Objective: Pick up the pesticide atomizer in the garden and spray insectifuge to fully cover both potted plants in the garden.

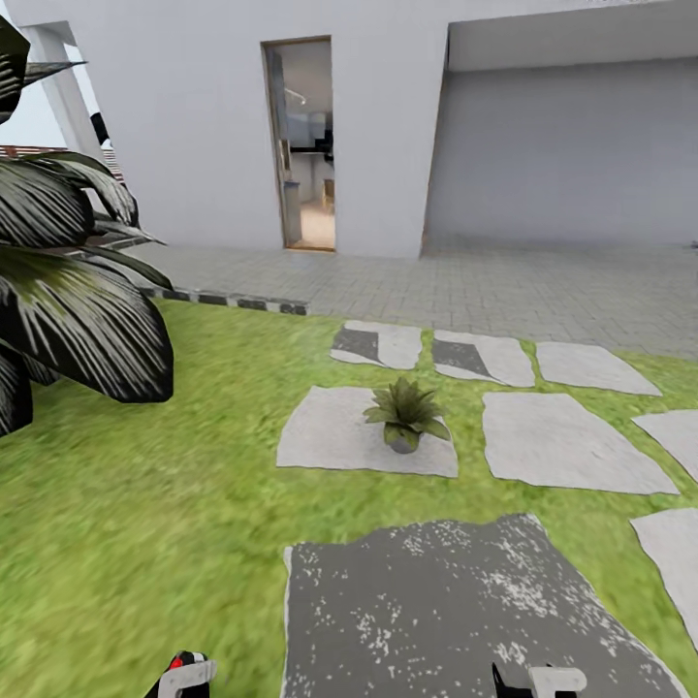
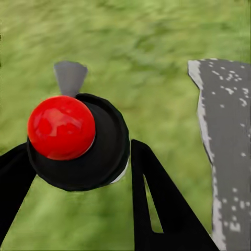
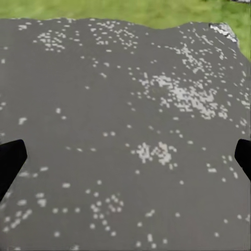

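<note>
Potted plant point(image 1: 405, 415) on stepping stone point(image 1: 330, 431)

Both end effectors are getting cut off by the head view's bottom edge: just the top of the left end effector point(image 1: 184, 676) and right end effector point(image 1: 536, 681) is showing, so finger spread isn't readable there. In the left wrist view, a black round object w/ a red ball point(image 2: 61, 127) is sitting betw. the fingers point(image 2: 157, 209), hiding the grass behind; what it is can't be told. Right wrist view is clipping the fingertips point(image 3: 11, 159) at both side edges. The big striped bush point(image 1: 68, 281) is running off the left edge. The potted plant point(image 1: 405, 415) is too small for any speckling to be made out. Room past the doorway point(image 1: 308, 145) is blurry.
</note>
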